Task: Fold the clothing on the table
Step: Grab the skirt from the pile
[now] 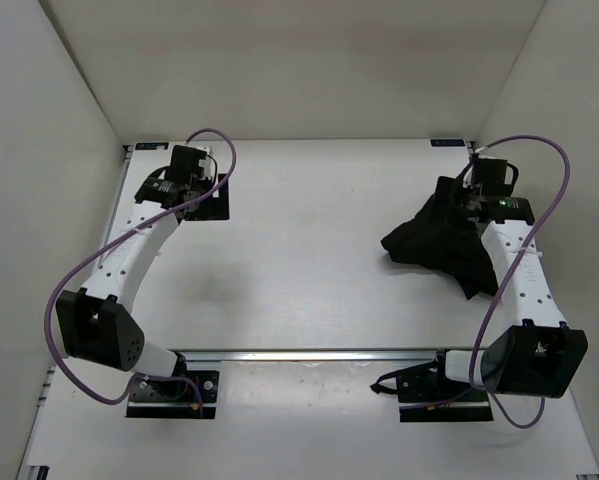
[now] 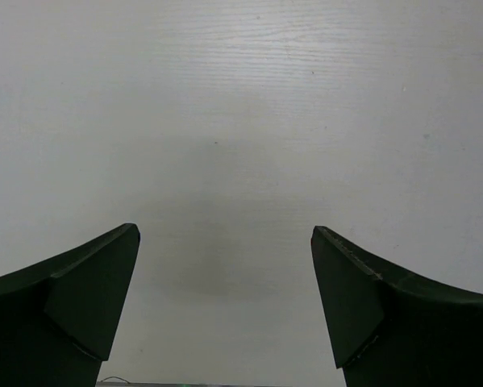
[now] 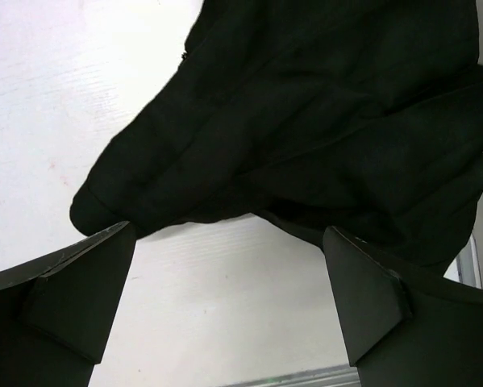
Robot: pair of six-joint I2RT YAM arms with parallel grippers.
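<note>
The clothing [image 1: 441,240] is a crumpled black heap on the right half of the white table [image 1: 309,250]. My right gripper [image 1: 471,205] hangs over its far edge. In the right wrist view the clothing [image 3: 306,121] fills the upper part, its folded hem just past the fingertips. The right gripper [image 3: 228,229] is open, with only bare table between its fingers. My left gripper [image 1: 201,195] is at the far left of the table, well away from the clothing. In the left wrist view the left gripper [image 2: 224,231] is open over bare white table [image 2: 241,121].
White walls [image 1: 39,150] close in the table on the left, back and right. A metal rail [image 1: 309,353] runs across the near side, just ahead of both arm bases [image 1: 174,392]. Purple cables [image 1: 219,150] loop off each arm.
</note>
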